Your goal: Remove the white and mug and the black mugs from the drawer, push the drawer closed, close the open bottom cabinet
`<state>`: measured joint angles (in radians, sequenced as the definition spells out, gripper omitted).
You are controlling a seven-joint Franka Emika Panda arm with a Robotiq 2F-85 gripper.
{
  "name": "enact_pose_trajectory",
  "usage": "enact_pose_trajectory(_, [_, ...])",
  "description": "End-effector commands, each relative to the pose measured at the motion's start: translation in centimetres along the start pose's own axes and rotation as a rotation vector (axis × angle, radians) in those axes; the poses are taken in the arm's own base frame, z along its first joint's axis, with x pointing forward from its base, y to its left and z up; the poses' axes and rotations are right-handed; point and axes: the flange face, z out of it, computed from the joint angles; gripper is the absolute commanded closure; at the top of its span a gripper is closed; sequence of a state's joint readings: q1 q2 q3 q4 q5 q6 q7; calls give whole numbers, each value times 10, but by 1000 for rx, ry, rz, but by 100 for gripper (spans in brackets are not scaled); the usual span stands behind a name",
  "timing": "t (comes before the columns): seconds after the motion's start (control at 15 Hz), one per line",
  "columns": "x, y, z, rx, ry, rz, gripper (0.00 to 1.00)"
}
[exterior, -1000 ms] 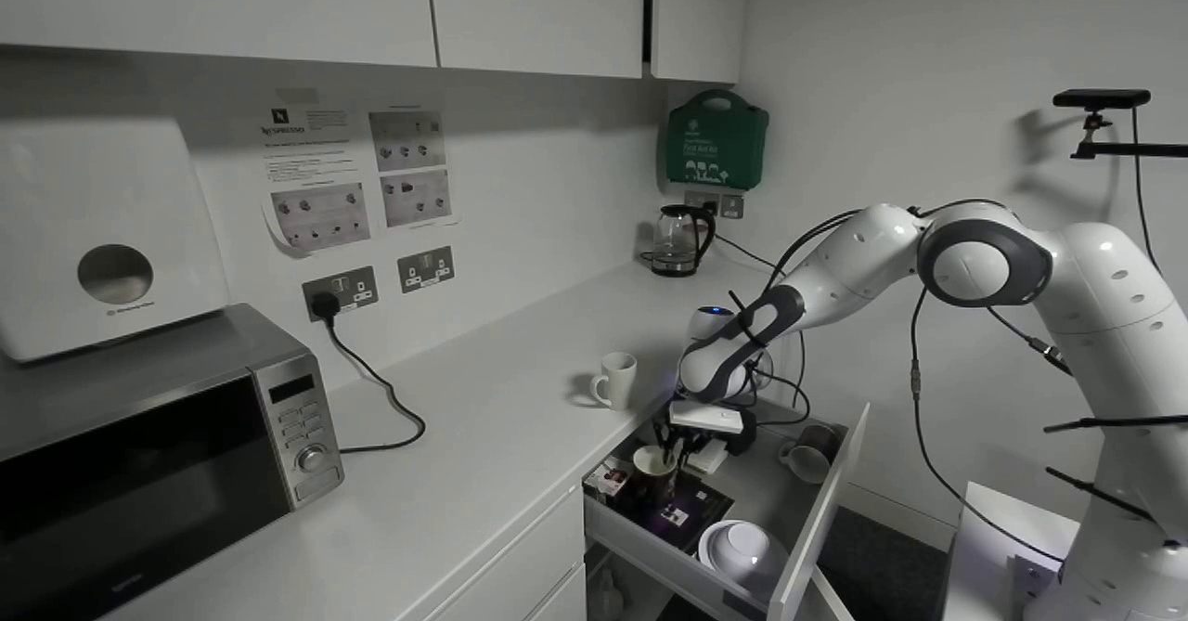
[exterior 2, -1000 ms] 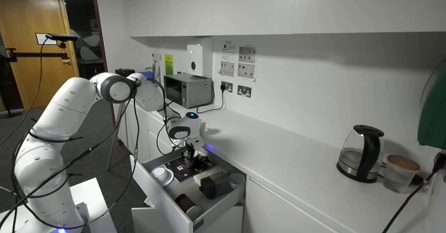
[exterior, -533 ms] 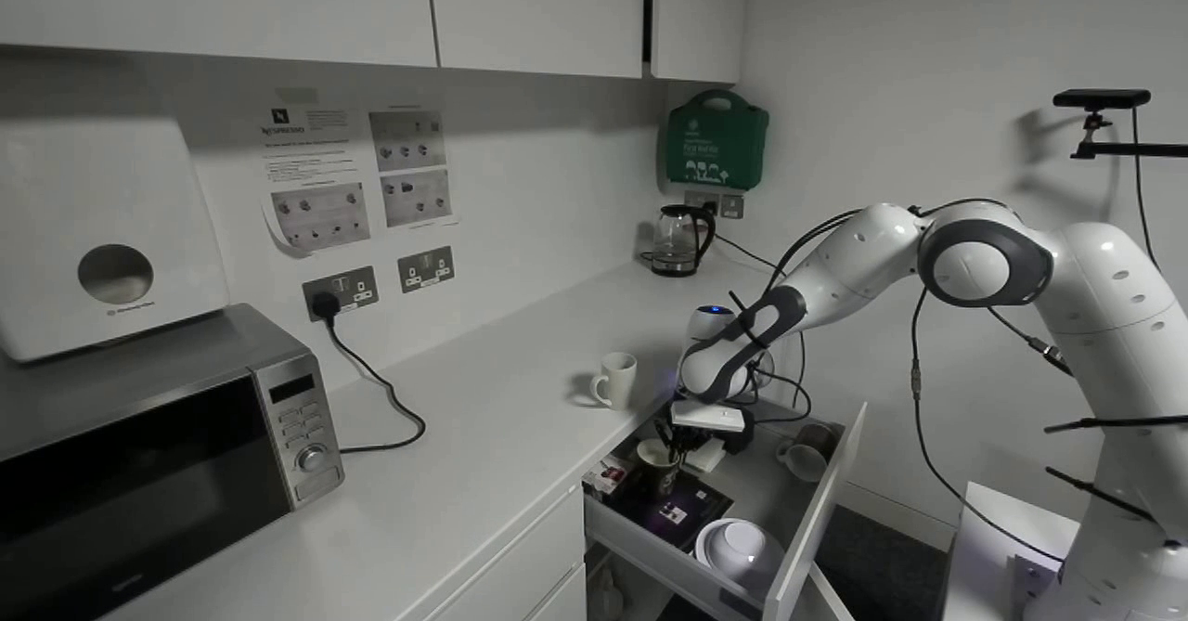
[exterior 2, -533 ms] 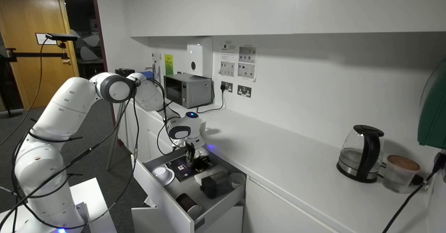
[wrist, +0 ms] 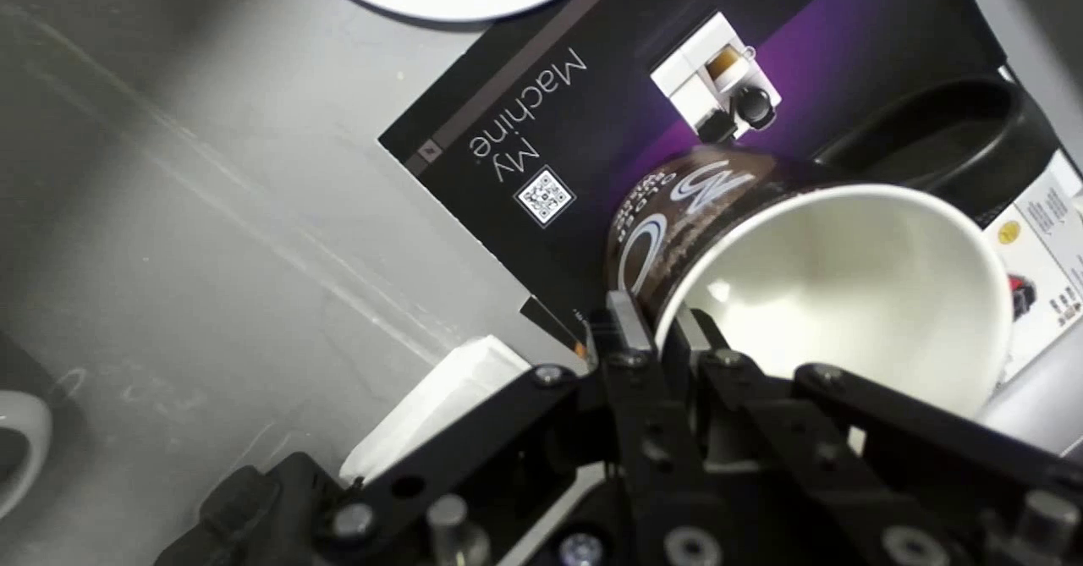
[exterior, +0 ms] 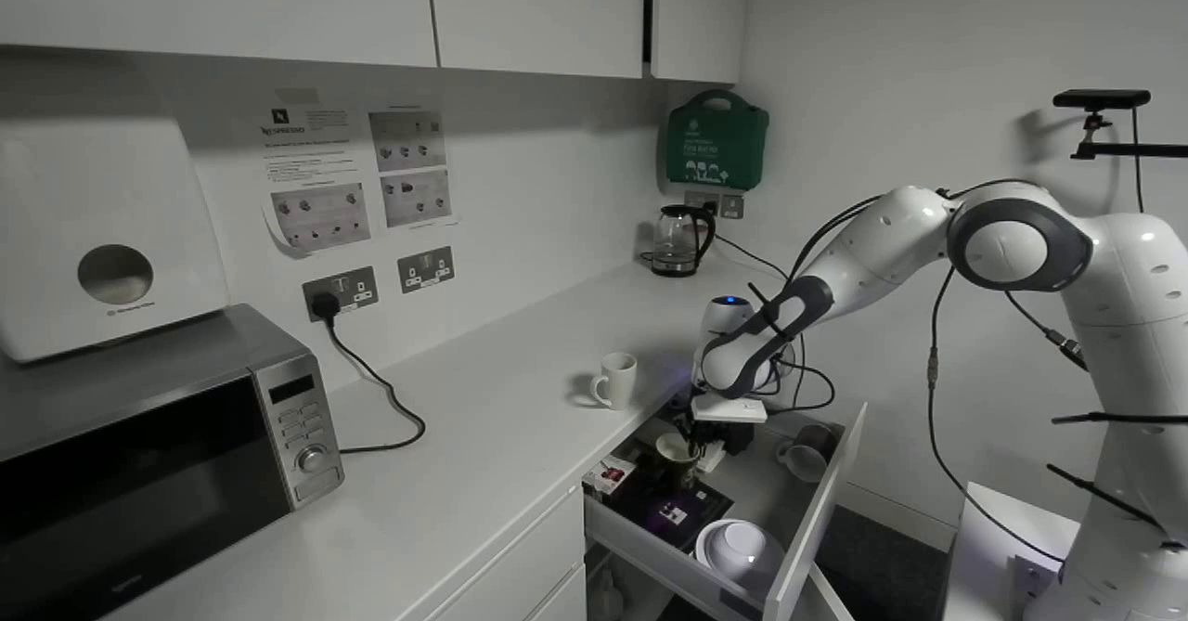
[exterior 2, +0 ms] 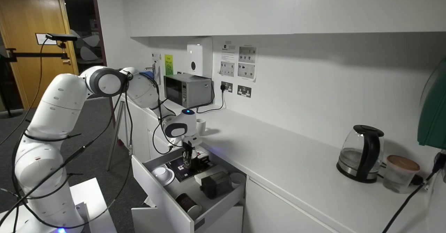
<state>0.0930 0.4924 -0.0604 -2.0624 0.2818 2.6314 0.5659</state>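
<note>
In the wrist view my gripper (wrist: 658, 329) is shut on the rim of a black mug (wrist: 854, 287), one finger inside and one outside. This mug (exterior: 676, 468) is inside the pulled-out drawer (exterior 2: 156, 187); whether it touches the drawer floor I cannot tell. Another black mug (exterior 2: 188, 205) lies on its side near the drawer's front corner. On the counter stands the white mug (exterior: 614, 380), upright, close to the arm. Below the drawer, the open door (exterior 2: 144, 219) of the bottom cabinet sticks out.
A white plate with a white bowl (exterior: 742, 547) sits in the drawer, beside a black printed box (wrist: 541, 126). A black object (exterior 2: 216, 186) and a pale round cup (exterior 2: 238, 179) fill its back corner. A microwave (exterior: 186, 417) and a kettle (exterior: 682, 240) stand on the counter.
The arm has drawn back a little from the counter toward the drawer front, its elbow higher. The gripped black mug has shifted with it.
</note>
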Motion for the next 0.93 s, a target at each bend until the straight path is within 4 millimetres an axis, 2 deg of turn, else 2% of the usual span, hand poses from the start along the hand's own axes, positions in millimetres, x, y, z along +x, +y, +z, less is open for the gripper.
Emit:
enact_pose_trajectory(0.0, [-27,26,-46,-16,32,-51,98])
enact_pose_trajectory(0.53, [-57,62,-95,-62,55,-161,98])
enact_pose_trajectory(0.87, [-58,69,-130,-41,29,-236,98])
